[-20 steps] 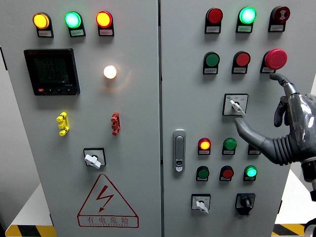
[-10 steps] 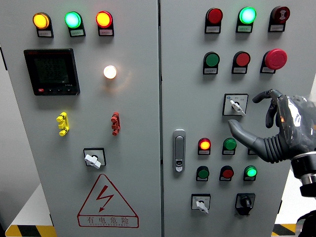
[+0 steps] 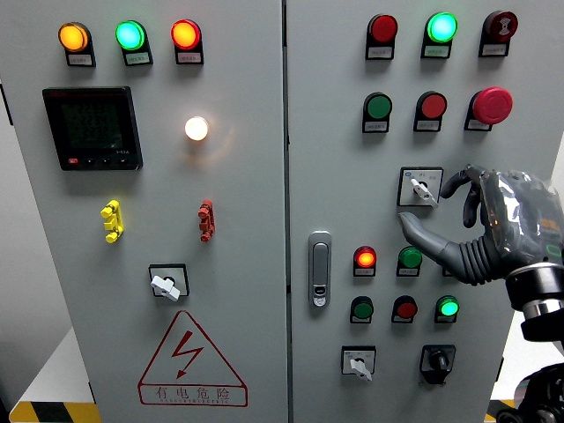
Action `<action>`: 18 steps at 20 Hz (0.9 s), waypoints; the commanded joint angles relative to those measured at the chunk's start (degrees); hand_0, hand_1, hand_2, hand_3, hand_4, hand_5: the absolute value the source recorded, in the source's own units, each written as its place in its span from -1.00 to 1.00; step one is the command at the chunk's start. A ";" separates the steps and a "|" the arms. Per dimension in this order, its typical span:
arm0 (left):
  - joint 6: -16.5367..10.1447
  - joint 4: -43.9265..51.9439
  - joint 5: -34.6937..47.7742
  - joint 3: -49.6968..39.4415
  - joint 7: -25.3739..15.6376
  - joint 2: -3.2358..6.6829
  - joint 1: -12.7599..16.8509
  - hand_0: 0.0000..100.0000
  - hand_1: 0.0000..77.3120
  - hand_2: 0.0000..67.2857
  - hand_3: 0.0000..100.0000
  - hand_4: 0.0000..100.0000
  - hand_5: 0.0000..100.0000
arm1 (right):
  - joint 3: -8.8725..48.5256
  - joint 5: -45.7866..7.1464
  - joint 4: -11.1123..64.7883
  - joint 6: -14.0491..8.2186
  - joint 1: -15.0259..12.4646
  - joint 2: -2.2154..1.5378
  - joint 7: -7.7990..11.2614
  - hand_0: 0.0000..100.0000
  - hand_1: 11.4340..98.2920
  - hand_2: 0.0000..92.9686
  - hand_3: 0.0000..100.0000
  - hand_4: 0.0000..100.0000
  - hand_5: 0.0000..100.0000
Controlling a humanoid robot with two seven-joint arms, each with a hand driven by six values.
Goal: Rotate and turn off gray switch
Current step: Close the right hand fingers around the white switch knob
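The gray rotary switch (image 3: 420, 187) sits on a square plate in the middle of the right cabinet door, its white knob pointing down and to the right. My right hand (image 3: 426, 204) hovers just to its right and below. The thumb (image 3: 416, 232) reaches under the plate, and the curved index finger (image 3: 458, 181) ends at the plate's right edge. The fingers are spread around the knob and hold nothing. No left arm shows.
Red and green push buttons (image 3: 406, 107) and a red mushroom stop button (image 3: 492, 104) lie above the switch, and lit indicator lamps (image 3: 365, 258) lie below it. Similar gray switches (image 3: 166, 284) (image 3: 359, 363), a black switch (image 3: 437, 359) and the door handle (image 3: 319, 269) are also on the panel.
My right hand has moved left and slightly down toward the gray switch. Its index finger, pointing up a second ago, has curled over to the plate's right edge.
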 commanded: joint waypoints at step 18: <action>0.00 0.00 0.00 0.00 0.00 0.00 0.09 -0.35 -1.00 -0.63 -0.55 -0.76 -0.75 | -0.16 -0.09 -2.96 -0.08 1.38 0.09 0.09 -1.00 -0.52 0.22 0.83 0.89 1.00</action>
